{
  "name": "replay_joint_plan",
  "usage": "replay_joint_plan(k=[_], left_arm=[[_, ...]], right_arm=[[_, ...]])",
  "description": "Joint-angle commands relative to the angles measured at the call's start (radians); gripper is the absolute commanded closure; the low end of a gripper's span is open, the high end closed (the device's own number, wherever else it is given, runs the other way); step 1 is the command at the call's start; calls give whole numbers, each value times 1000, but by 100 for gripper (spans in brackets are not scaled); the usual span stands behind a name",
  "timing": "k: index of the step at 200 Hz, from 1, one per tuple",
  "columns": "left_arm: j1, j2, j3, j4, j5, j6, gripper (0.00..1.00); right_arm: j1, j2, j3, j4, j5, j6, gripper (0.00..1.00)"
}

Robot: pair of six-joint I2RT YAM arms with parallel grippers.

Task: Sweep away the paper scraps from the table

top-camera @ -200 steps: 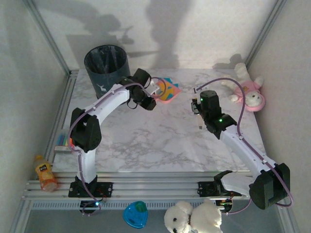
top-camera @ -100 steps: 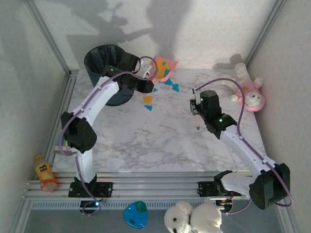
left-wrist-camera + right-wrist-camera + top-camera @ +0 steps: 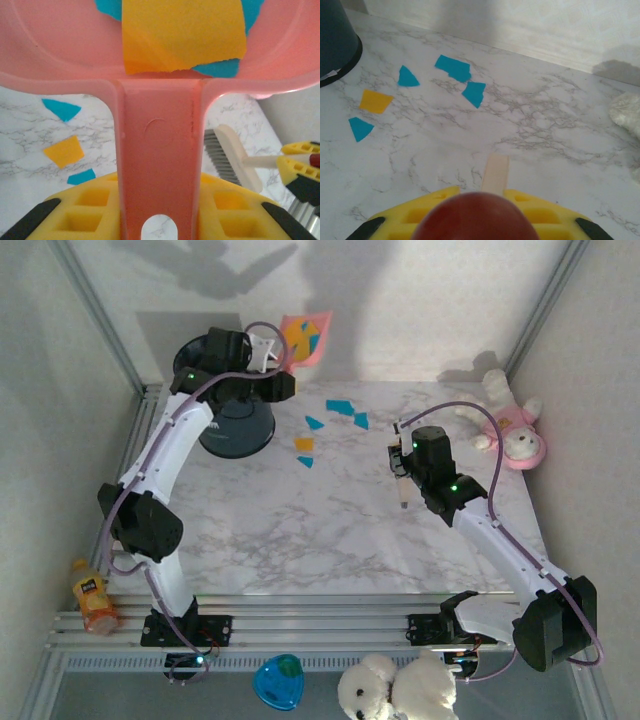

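My left gripper is shut on the handle of the pink dustpan, held high in the air beside the dark bin. An orange scrap and teal pieces lie in the pan. On the table lie more paper scraps: teal ones, an orange one and a teal one. My right gripper is shut on a brush with a cream handle, right of the scraps.
The bin stands at the back left corner. A pink-and-white plush toy lies at the back right. Off the front rail sit a bottle, a blue object and a white plush. Walls close the back and sides.
The left arm has lifted the dustpan off the table, up and left toward the bin. Several scraps stayed behind on the table. The right arm has barely moved.
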Motion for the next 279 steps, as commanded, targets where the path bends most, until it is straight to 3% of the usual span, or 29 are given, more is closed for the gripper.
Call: replay_joint_plan(k=[1, 97, 279], left_arm=[[40, -64, -35, 129, 75, -116, 85], [177, -125, -253, 526, 247, -502, 85], [249, -167, -549, 1057, 275, -961, 87]], right_arm=[[-5, -2, 15, 18, -12, 9, 100], [-6, 5, 14, 17, -19, 7, 100], [-6, 6, 9, 8, -13, 10, 100]])
